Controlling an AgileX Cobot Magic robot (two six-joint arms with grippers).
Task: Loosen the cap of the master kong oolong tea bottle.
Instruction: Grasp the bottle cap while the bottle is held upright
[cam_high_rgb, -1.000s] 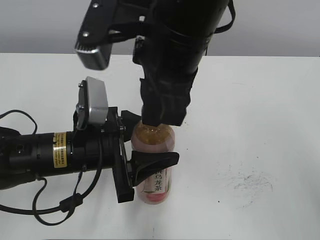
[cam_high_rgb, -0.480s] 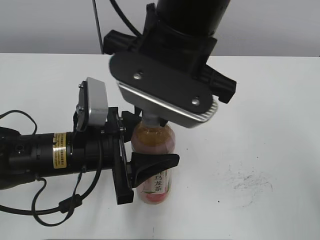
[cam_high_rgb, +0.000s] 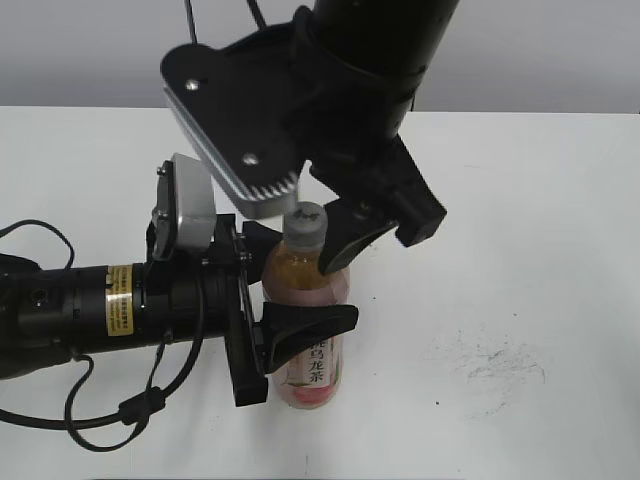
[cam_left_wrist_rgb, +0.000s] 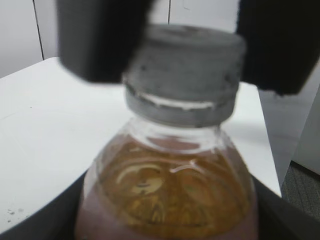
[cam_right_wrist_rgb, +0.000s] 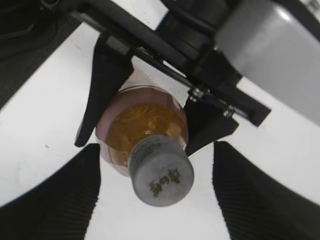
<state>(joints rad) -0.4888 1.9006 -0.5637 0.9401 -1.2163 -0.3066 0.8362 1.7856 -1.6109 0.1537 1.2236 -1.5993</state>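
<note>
The master kong oolong tea bottle (cam_high_rgb: 308, 330) stands upright on the white table, amber tea inside and a pink-and-white label low down. My left gripper (cam_high_rgb: 290, 300) is shut on the bottle's body from the left. The grey-white cap (cam_high_rgb: 305, 226) sits on the neck, uncovered. My right gripper (cam_high_rgb: 350, 215) hangs above it, open, with its fingers spread to either side of the cap and not touching it. The right wrist view shows the cap (cam_right_wrist_rgb: 161, 171) from above with a small dark mark, between the open fingers (cam_right_wrist_rgb: 156, 192). The left wrist view shows the cap (cam_left_wrist_rgb: 182, 75) and the bottle (cam_left_wrist_rgb: 167, 190) very close.
The white table (cam_high_rgb: 520, 230) stretches to the right of the bottle, with faint dark scuff marks (cam_high_rgb: 495, 362) at the right front. The left arm's cables (cam_high_rgb: 90, 420) lie on the table at the front left. A grey wall stands behind the table.
My right gripper was closed over the cap and turned with it. It has now opened, leaving the cap uncovered. The left gripper and bottle have not moved.
</note>
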